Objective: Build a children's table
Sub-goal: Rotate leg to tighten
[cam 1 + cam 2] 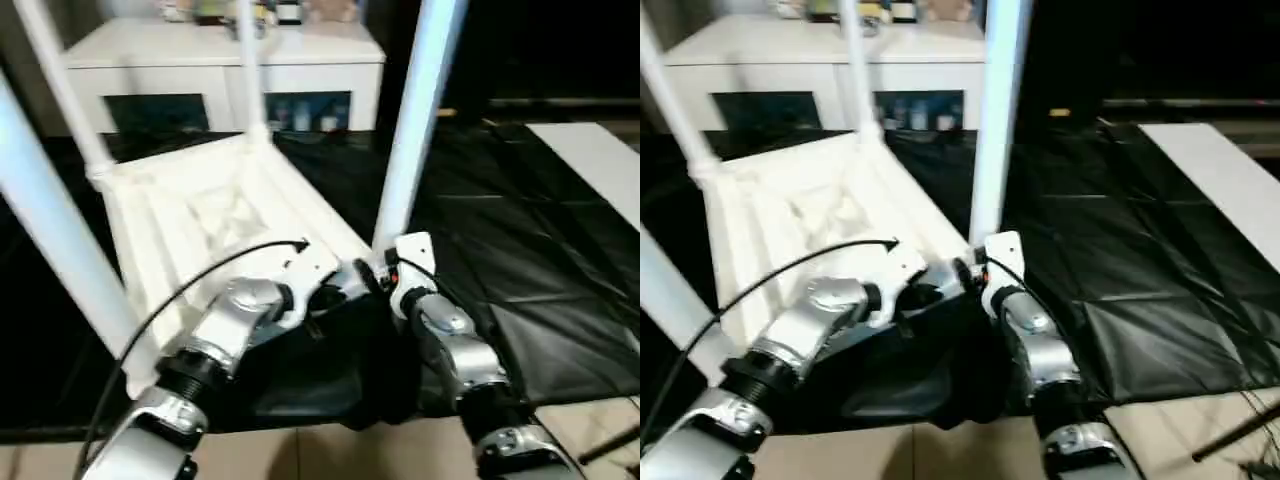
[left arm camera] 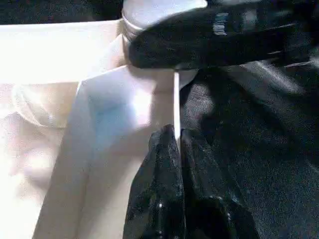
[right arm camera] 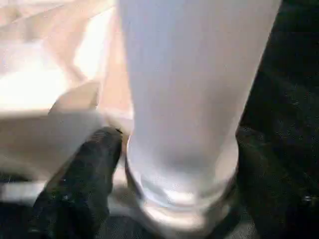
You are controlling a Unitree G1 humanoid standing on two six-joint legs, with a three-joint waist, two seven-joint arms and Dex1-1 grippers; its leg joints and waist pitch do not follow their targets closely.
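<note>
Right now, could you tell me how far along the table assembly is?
All four legs look fitted: the tabletop lies upside down with two far legs and a near left leg standing in its corners. In hand is the near right leg: the right gripper closes round its base at the socket, while the left gripper pinches the tabletop's edge. Left: finish seating it, then turn the table upright.

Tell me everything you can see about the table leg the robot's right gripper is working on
The leg is a long, smooth white tube, plastic by its look, rising nearly upright and leaning slightly right out of the top of the head views. Its foot sits in the round corner socket at the near right corner of the upside-down tabletop, ending in a ringed collar. The right gripper straddles its base, one black finger on each side. The left gripper pinches the tabletop's edge just beside it.
</note>
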